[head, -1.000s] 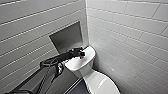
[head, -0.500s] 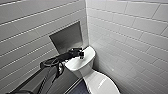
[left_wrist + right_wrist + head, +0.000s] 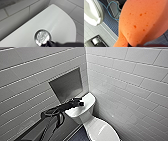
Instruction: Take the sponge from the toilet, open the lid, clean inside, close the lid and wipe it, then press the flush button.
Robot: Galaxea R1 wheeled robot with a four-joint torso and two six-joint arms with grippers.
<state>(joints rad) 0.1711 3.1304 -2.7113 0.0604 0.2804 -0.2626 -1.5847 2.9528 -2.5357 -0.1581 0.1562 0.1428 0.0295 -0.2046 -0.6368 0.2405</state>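
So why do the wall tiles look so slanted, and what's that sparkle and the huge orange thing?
Head view: the wide-angle lens splays the lines of the wall tiles, and the glossy lid carries a pale sheen. Left wrist view: the chrome flush button throws bright glints. Right wrist view: the sponge sits so near the lens that it looks soft and oversized.

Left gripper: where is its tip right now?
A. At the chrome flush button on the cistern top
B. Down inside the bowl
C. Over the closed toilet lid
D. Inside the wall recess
A: in the left wrist view, the dark tip of the left gripper sits at the rim of the round chrome flush button on the white cistern top.
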